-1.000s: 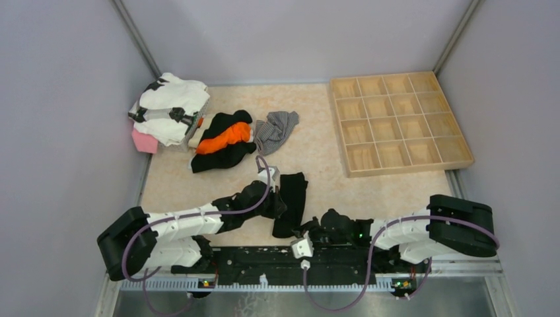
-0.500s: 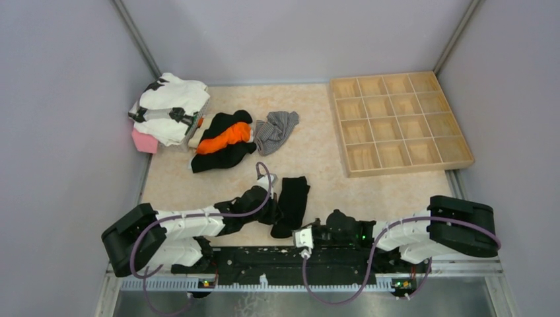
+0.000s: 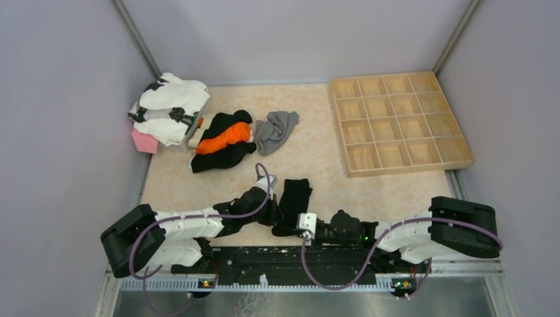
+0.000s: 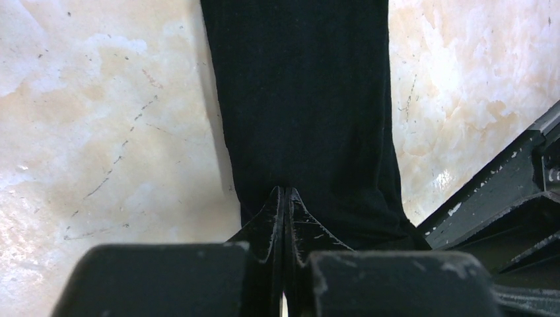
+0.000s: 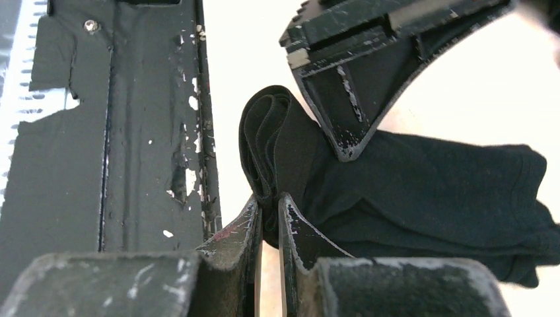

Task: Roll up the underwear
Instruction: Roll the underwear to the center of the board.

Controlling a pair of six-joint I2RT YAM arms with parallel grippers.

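The plain black cloth underwear [image 3: 294, 198] lies as a long folded strip on the pale marbled counter [image 3: 317, 155], near the front edge and between the two arms. The left claw [image 4: 285, 197] is pressed together, its tips resting on the strip's edge; whether any cloth is caught between them cannot be told. The right claw [image 5: 267, 206] is nearly closed, pinching the doubled-over near end of the black strip, just beside the black base rail [image 5: 132, 132]. The grey fine-striped underwear [image 3: 276, 130] lies crumpled further back, well apart, beside a black and orange garment [image 3: 224, 140]. A compartmented wooden tray [image 3: 403, 170] sits at the back right.
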